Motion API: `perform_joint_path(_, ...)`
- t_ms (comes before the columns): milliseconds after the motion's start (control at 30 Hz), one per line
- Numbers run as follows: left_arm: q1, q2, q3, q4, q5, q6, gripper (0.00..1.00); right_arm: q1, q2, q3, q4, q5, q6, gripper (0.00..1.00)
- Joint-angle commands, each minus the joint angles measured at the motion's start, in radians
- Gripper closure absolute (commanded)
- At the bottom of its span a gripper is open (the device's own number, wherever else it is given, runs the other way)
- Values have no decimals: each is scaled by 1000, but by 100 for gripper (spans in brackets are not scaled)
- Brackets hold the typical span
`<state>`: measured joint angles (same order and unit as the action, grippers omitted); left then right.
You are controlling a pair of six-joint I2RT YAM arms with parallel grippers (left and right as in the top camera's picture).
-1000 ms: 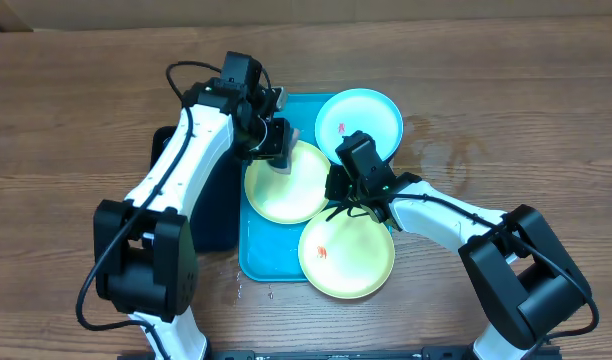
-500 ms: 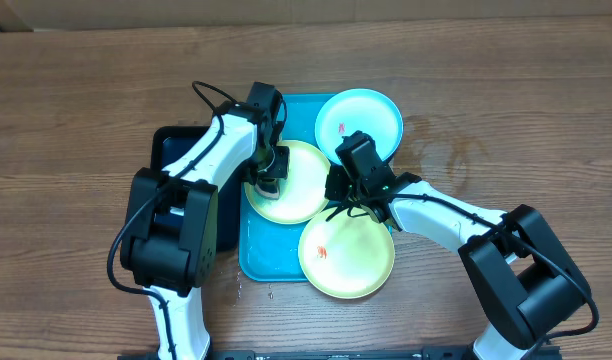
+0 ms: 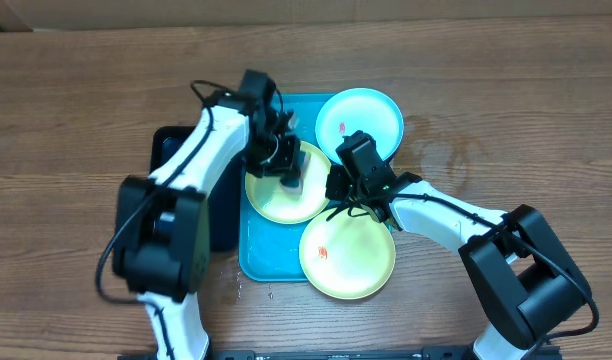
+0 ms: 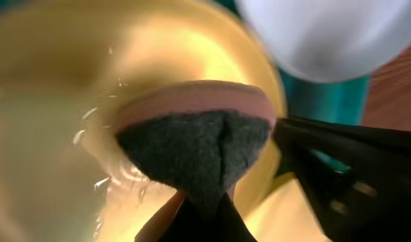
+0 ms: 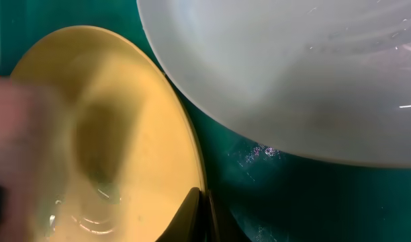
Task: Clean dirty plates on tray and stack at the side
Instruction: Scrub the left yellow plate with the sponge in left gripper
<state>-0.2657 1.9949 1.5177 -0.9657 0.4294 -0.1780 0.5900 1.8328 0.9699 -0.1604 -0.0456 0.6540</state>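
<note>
Three plates lie on the cyan-blue tray (image 3: 254, 255). My left gripper (image 3: 289, 172) is shut on a dark grey sponge with a pink backing (image 4: 195, 144). It presses the sponge onto the wet middle yellow-green plate (image 3: 276, 198) (image 4: 51, 101). My right gripper (image 3: 334, 188) (image 5: 202, 210) is shut on that plate's right rim (image 5: 125, 121). The light cyan plate (image 3: 366, 115) (image 5: 293, 67) lies at the back with a small red smear. The front yellow-green plate (image 3: 351, 260) also carries an orange-red smear.
A black tray (image 3: 218, 205) lies along the blue tray's left side, partly under my left arm. Bare wooden table (image 3: 506, 110) surrounds both trays. A few water drops lie at the blue tray's front left corner (image 3: 241, 288).
My left gripper has swept the sponge over the middle plate, from its back left rim towards the front and then right, nearer the centre. The right gripper has held still on the rim.
</note>
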Motion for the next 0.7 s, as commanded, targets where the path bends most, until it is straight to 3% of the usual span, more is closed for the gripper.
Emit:
perform_joint_path(0, 2, -148, 49, -5, -141, -31, 96, 6, -2, 0, 4, -17, 1, 96)
perform_joint_path(167, -31, -148, 34, -22, -347, -36, 95, 6, -2, 0, 4, -23, 1, 96)
perform_joint_path(433, -48, 39, -29, 4, -411, -92, 96, 6, -2, 0, 2, -23, 1, 96)
perform_joint_path(567, -48, 133, -29, 2, -402, -92, 96, 6, -2, 0, 1, -23, 1, 96)
perform_joint_path(667, -49, 181, -29, -8, -245, -43, 96, 6, -2, 0, 1, -23, 1, 96)
